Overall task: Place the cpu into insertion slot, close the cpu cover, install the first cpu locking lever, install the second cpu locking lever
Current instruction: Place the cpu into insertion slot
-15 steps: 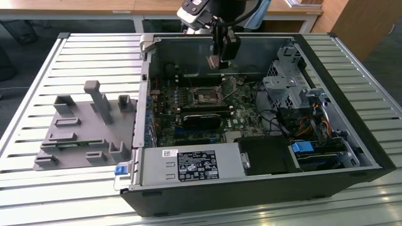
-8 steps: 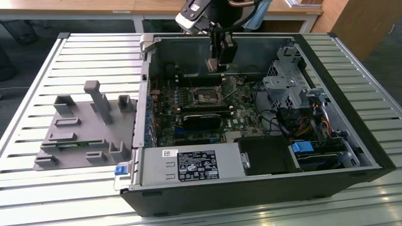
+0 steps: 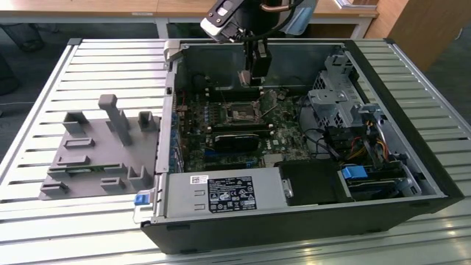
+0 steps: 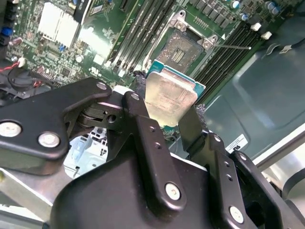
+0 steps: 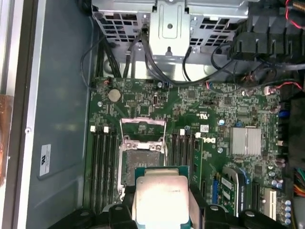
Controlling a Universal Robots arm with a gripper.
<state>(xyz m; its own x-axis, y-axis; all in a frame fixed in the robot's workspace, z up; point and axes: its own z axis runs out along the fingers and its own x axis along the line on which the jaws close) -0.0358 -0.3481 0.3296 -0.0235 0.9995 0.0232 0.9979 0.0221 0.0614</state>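
One hand (image 4: 167, 113) clamped on cpu (image 4: 169, 93) edges, held above insertion slot (image 4: 183, 50).

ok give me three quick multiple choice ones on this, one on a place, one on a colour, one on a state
1. Where is the cpu?
A. in a person's hand
B. in the gripper, above the motherboard
C. inside a drawer

2. What colour is the motherboard?
A. red
B. green
C. white

3. How is the cpu cover?
A. shut flat
B. missing
C. swung up, off the insertion slot

Answers:
1 B, the gripper's fingers clamp the cpu's edges over the board.
2 B, the board is green in both wrist views.
3 C, the frame stands raised and the slot's contacts lie bare.
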